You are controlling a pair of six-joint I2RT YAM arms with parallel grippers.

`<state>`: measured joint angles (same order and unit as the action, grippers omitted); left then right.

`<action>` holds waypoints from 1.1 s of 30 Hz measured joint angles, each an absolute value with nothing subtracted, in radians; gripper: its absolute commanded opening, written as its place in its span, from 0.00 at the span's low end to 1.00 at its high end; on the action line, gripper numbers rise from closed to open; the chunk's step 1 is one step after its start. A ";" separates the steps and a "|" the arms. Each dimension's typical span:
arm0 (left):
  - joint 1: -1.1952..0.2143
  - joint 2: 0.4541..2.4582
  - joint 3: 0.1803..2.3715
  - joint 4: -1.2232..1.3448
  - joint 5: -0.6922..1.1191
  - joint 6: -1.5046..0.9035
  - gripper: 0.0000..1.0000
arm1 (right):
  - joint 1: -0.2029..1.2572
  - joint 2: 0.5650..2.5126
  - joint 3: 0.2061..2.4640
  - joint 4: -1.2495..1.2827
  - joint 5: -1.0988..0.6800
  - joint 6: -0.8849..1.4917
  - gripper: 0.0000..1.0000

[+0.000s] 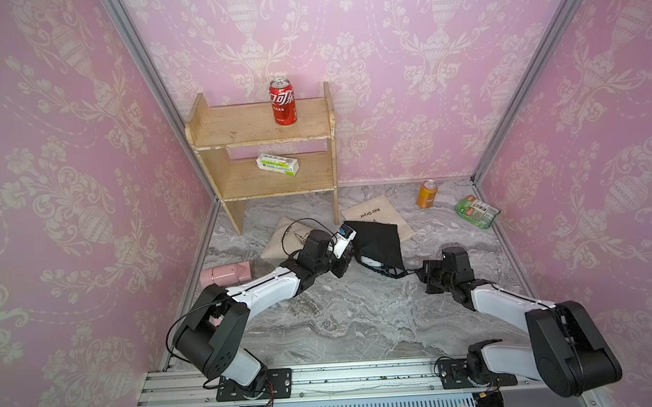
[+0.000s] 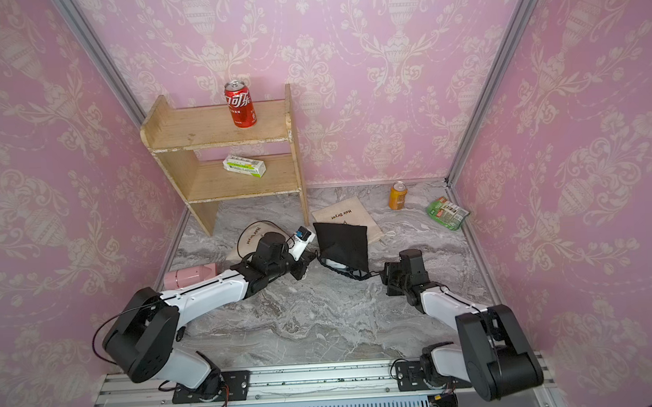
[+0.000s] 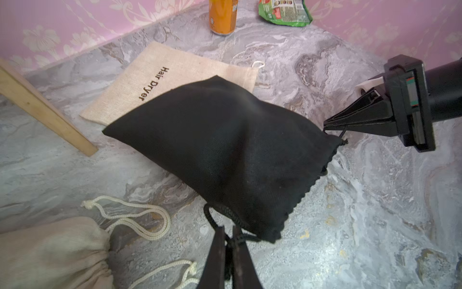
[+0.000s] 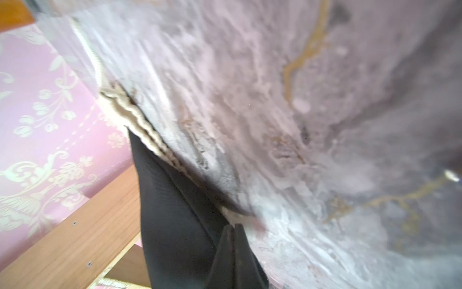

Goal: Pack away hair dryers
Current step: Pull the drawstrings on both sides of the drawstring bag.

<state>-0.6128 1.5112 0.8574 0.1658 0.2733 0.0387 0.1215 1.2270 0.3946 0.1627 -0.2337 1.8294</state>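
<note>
Two hair dryers are being shown in both top views. The white hair dryer (image 1: pixel 370 262) is being housed in the black pouch (image 1: pixel 382 238) near the table's middle, w/ only a strip of its white shell being exposed at the pouch mouth. The pink hair dryer (image 1: pixel 224 275) is being supported on its side by the marble table (image 1: pixel 342 318) at its left edge, close to the left wall, well apart from both grippers.

The pouch mouth is being gripped from 2 sides. A loop of the black drawstring (image 3: pixel 207 214) is being clenched by the left gripper (image 3: pixel 228 229). The drawstring's other end is being pinched by the right gripper (image 3: pixel 326 124); in the right wrist view its jaws are being shown pressed fully together.

The pouch's closed end is being rested partly over a flat beige pouch (image 3: pixel 150 82) printed "Hair Dryer". A 2nd beige pouch (image 3: pixel 50 250), bulging & cinched w/ cream cords, is being seen just beside the left gripper; its contents cannot be told.

At the rear left, 2 items are being carried by a wooden shelf (image 1: pixel 236 125): a red cola can (image 1: pixel 283 103) upright on the top board, and a green-white box (image 1: pixel 277 165) flat on the lower one. An orange can (image 1: pixel 427 194) is being shown upright near the rear wall on the right, w/ a green snack packet (image 1: pixel 476 211) near it toward the right wall.
</note>
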 measured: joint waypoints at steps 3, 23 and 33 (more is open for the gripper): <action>-0.613 1.471 0.923 0.103 0.264 0.039 0.00 | 0.072 1.142 0.439 0.081 -0.224 1.790 0.00; -0.591 1.606 1.461 -0.196 0.094 0.151 0.00 | -0.051 1.326 1.172 -0.352 -0.144 1.214 0.00; -0.536 1.589 1.510 -0.292 0.043 0.175 0.00 | -0.078 1.291 1.241 -0.498 -0.066 1.011 0.00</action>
<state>-0.5362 1.5894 1.5105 -0.2924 0.0425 0.1753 -0.0780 1.2907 1.2411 -0.4984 -0.0662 1.0111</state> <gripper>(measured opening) 0.064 0.047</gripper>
